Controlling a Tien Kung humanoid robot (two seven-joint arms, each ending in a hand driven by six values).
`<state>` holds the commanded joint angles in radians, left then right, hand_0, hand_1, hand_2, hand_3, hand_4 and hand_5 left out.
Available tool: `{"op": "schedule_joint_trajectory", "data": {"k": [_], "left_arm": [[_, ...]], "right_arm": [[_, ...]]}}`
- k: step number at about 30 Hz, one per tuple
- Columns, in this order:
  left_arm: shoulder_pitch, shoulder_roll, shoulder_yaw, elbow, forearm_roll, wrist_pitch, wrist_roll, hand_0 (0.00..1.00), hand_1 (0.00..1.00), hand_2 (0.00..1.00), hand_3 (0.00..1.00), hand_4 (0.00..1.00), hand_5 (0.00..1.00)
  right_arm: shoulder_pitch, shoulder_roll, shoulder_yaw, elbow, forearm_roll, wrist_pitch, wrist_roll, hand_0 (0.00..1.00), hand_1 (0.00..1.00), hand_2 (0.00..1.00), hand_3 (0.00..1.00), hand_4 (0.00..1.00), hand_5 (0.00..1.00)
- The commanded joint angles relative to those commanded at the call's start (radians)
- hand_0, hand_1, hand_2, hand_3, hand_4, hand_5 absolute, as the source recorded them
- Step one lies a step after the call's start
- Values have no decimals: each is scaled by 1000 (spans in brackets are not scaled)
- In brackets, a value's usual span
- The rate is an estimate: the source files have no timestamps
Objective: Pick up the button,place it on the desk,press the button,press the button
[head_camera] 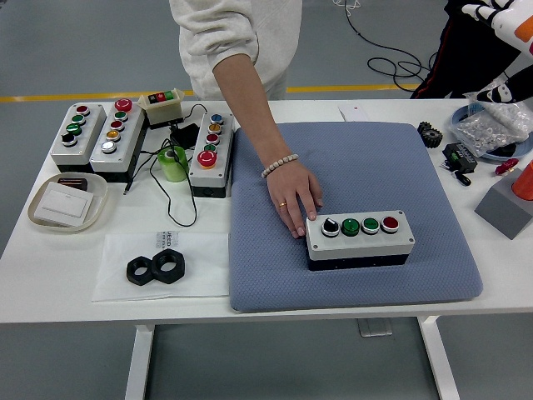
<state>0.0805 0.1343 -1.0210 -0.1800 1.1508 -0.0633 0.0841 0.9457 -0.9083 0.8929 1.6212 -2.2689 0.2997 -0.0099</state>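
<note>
Grey button box (360, 239) lies lengthwise left-right, far down-left of the right hand (508, 15), whose fingers I cannot tell; a person's hand (294, 197) touches its left end.
</note>
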Motion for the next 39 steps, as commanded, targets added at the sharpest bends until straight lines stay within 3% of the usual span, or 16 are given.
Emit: {"op": "schedule_joint_trajectory", "data": {"k": [6, 7, 12, 13, 18, 19, 24, 25, 30, 31, 39], "left_arm": [[-2, 1, 3, 0, -4, 1, -1, 742, 914, 983, 941, 611, 998], [-3, 1, 3, 0, -4, 1, -1, 742, 913, 984, 941, 611, 998], [-5, 2, 5, 0, -7, 1, -2, 742, 913, 984, 941, 611, 998], [-5, 2, 5, 0, -8, 1, -2, 742, 914, 983, 941, 610, 998], [-2, 2, 5, 0, -8, 2, -2, 742, 914, 983, 941, 610, 998], [-1, 1, 5, 0, -9, 2, -2, 742, 914, 983, 941, 608, 998], [3, 1, 4, 0, -8, 1, -2, 742, 914, 983, 941, 608, 998], [4, 1, 4, 0, -7, 1, -2, 741, 914, 983, 940, 610, 998], [6, 1, 4, 0, -8, 1, -1, 741, 914, 983, 940, 610, 998], [6, 1, 4, 0, -9, 1, -1, 741, 914, 983, 941, 610, 998], [7, 2, 7, 0, -14, 2, -2, 741, 914, 983, 940, 612, 998]], "right_arm": [[3, -15, 1, 4, 0, -21, -11, 968, 942, 984, 998, 957, 438], [2, -17, 2, 5, 0, -28, -16, 831, 763, 705, 983, 794, 148], [0, -24, 1, 9, 0, -50, -33, 831, 763, 705, 983, 794, 148], [0, -25, 1, 10, 0, -50, -33, 628, 571, 536, 958, 672, 2], [-1, -27, -3, 11, 0, -65, -45, 628, 571, 536, 958, 672, 2], [-2, -27, -6, 11, 0, -69, -49, 372, 367, 408, 923, 491, 2], [-4, -27, -15, 14, 0, -87, -65, 372, 367, 408, 923, 491, 2], [-4, -27, -17, 15, 0, -91, -69, 331, 259, 302, 856, 401, 2], [-9, -28, -25, 19, 0, -111, -86, 331, 259, 302, 856, 401, 2], [-9, -28, -27, 19, 0, -113, -87, 332, 204, 237, 829, 327, 2], [-19, -38, -53, 32, 0, -93, -83, 337, 189, 206, 810, 309, 2]]}}
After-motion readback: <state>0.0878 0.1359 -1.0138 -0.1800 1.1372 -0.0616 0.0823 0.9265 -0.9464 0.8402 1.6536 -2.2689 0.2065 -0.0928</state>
